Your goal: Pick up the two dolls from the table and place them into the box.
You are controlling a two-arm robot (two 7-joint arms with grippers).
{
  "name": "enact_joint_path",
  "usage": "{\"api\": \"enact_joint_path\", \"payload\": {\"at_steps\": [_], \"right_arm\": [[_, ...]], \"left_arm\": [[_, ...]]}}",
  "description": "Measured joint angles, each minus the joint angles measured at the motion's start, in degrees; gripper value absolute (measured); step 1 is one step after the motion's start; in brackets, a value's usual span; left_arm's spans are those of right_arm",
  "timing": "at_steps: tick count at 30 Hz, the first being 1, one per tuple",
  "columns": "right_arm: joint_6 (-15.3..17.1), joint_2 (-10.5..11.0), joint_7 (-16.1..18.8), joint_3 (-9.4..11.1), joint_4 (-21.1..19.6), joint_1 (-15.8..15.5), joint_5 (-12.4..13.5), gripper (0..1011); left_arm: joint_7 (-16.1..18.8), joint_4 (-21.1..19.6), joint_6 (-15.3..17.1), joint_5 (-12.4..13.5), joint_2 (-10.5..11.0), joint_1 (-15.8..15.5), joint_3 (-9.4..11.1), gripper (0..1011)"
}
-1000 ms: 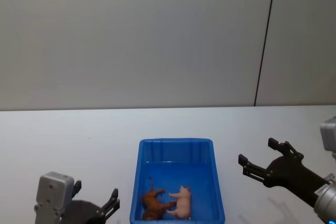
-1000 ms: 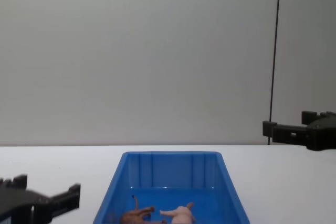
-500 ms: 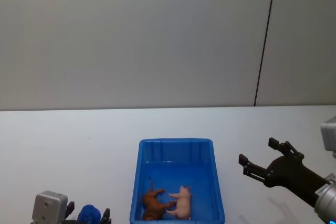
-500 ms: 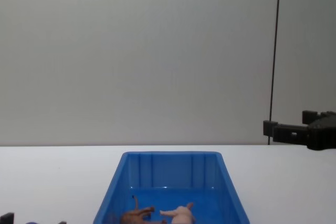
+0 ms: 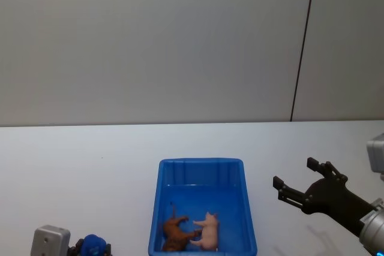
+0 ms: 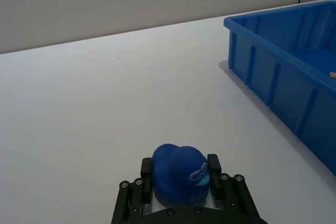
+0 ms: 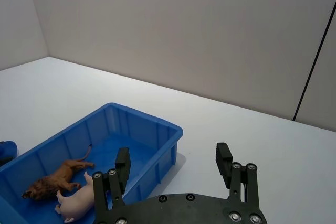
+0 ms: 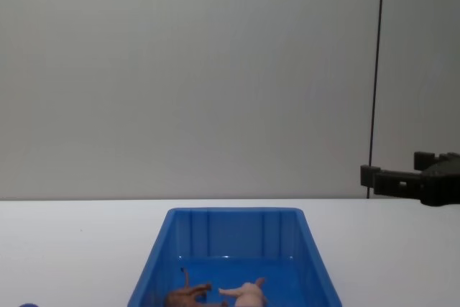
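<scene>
**A:** Lying on their sides in the box, both dolls are down at the 6 o'clock end of its floor in the head view: the pale pink pig and the reddish-brown animal right beside it at 9 o'clock, legs touching or near enough. Smooth moulded plastic, both. The box is a glossy bright blue bin with sloped walls, sitting on the flat white table.

**B:** The ribs on the wall show best from the left wrist view, where you get the outside of the box. The right wrist view looks down into it, so the brown one's thin tail is clear there, and the pig's pointed ears.

**A:** Grippers? The right gripper hangs above the table at about 3 o'clock from the box, black fingers spread wide with nothing between them. The chest view shows it side-on at the right edge.

**B:** The left gripper is low at 8 o'clock from the box, well apart from it. Its fingers are closed in against a blue round-headed object, matte and dome-shaped with a little goggle print on the front. The head view just catches that blue top by the grey wrist block.
</scene>
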Motion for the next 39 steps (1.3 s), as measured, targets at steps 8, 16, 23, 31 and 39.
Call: {"api": "enact_joint_path", "payload": {"at_steps": [8,16,23,31,39], "right_arm": [[0.0,0.0,0.0,0.0,0.0,0.0,0.0,1001],[0.0,0.0,0.0,0.0,0.0,0.0,0.0,1001],[0.0,0.0,0.0,0.0,0.0,0.0,0.0,1001],[0.0,0.0,0.0,0.0,0.0,0.0,0.0,1001],[0.0,0.0,0.0,0.0,0.0,0.0,0.0,1001]], "left_arm": [[-0.9,0.5,-0.5,0.6,0.0,-0.4,-0.7,535],[-3.3,-0.9,-1.0,2.2,-0.5,-2.0,-1.3,485],[-6.5,-1.7,-1.2,4.2,-2.3,-4.2,-1.0,441],[-10.5,-1.7,-1.3,6.4,-5.6,-7.3,0.3,391],[-15.1,0.0,-1.4,8.8,-10.0,-10.9,2.3,443]]}}
